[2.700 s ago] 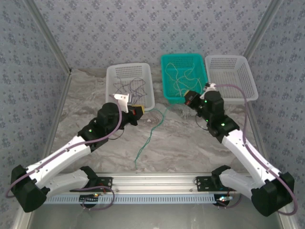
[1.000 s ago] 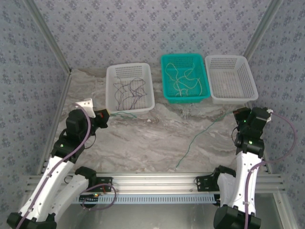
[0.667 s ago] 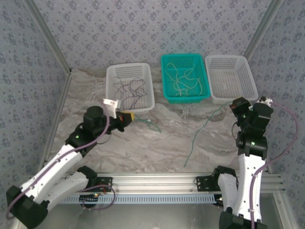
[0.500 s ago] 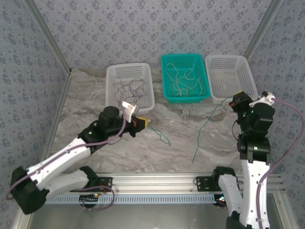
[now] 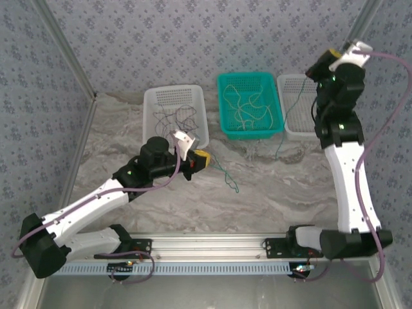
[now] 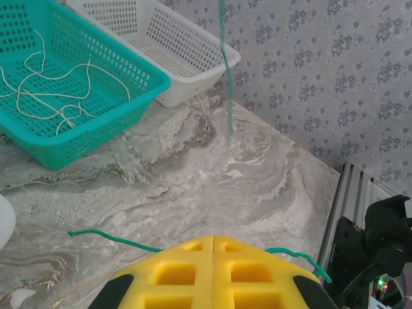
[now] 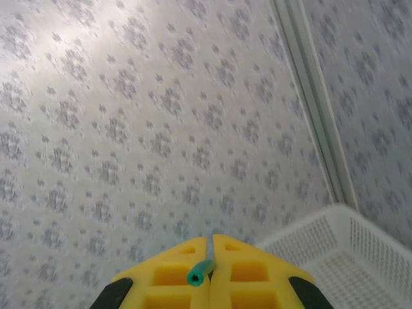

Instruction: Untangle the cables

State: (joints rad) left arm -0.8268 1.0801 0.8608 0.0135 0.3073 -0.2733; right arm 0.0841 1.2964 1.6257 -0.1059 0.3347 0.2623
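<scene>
Yellow pads of the right gripper (image 7: pixel 211 250), held high on an upright arm above the white basket (image 5: pixel 295 123), pinch the tip of 1 dark green cable (image 6: pixel 225 71), which hangs straight down. The left gripper (image 5: pixel 205 158), held well above the marble table (image 5: pixel 277 193), clamps another green cable (image 6: pixel 122 241) that curls onto the surface.

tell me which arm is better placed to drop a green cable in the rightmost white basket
Right: the right gripper, shut on a green cable, is raised near the rightmost basket. The left gripper holds a second cable by the leftmost basket.
</scene>
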